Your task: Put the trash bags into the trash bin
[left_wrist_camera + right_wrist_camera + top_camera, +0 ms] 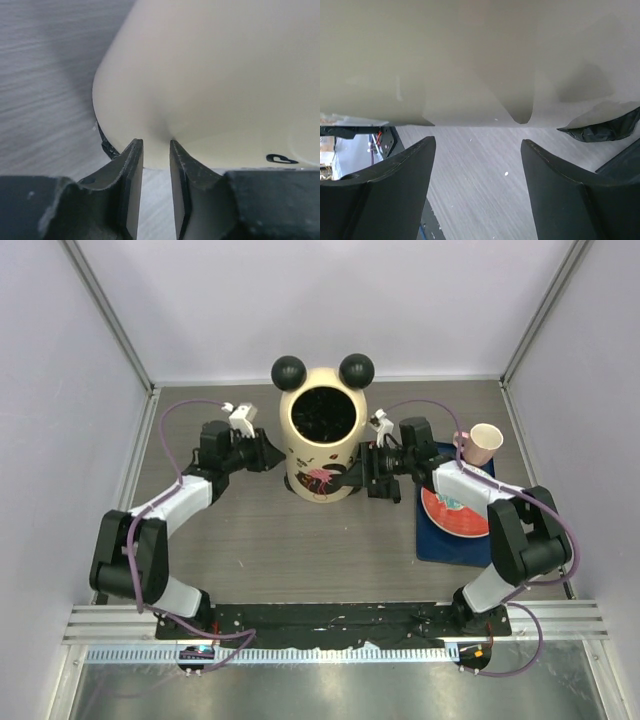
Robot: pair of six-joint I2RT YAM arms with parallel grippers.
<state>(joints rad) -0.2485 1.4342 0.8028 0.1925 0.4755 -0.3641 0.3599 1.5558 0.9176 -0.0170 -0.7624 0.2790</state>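
Stuffing is apparently being completed: trash bags (322,416) are being contained in the trash bin (302,455) ahead of both claws. Left claw (156,150) narrowly apart, right claw (477,145) wide, both empty; retraction is being called for.

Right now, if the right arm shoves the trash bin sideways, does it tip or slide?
Likely tips first: the trash bin is tall on a narrow footprint, with ball ears up top. Probably light, since it looks like a hollow shell. Its smooth cream wall could slip against the right gripper.
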